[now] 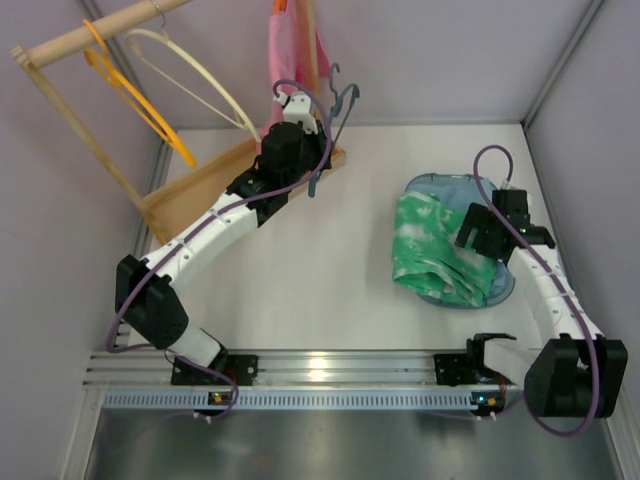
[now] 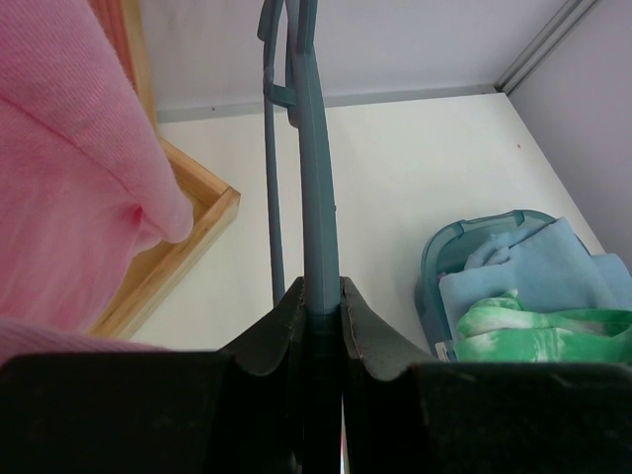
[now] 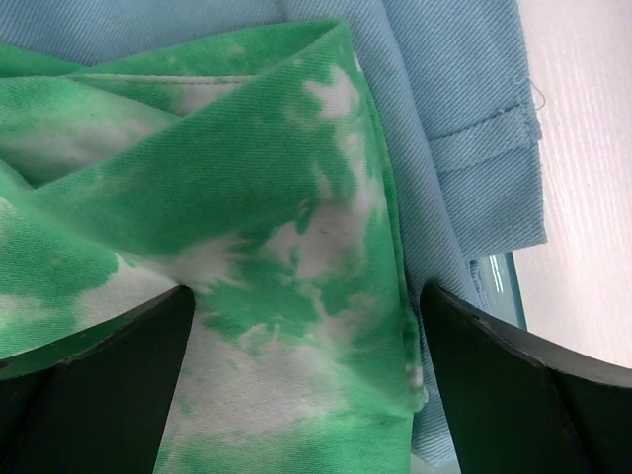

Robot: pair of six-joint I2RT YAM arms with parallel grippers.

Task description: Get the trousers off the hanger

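The green tie-dye trousers lie bunched on a folded light-blue cloth in a blue basket at the right; they fill the right wrist view and show in the left wrist view. My right gripper hovers just above them, jaws wide open with the cloth between and below the fingers. The dark grey-blue hanger carries no garment and stands up by the wooden rack. My left gripper is shut on its bar, with the bar pinched between the fingers.
A wooden rack at the back left holds an orange hanger and a cream-white hanger. A pink cloth hangs by the left gripper. The blue basket holds light-blue cloth. Walls close the sides.
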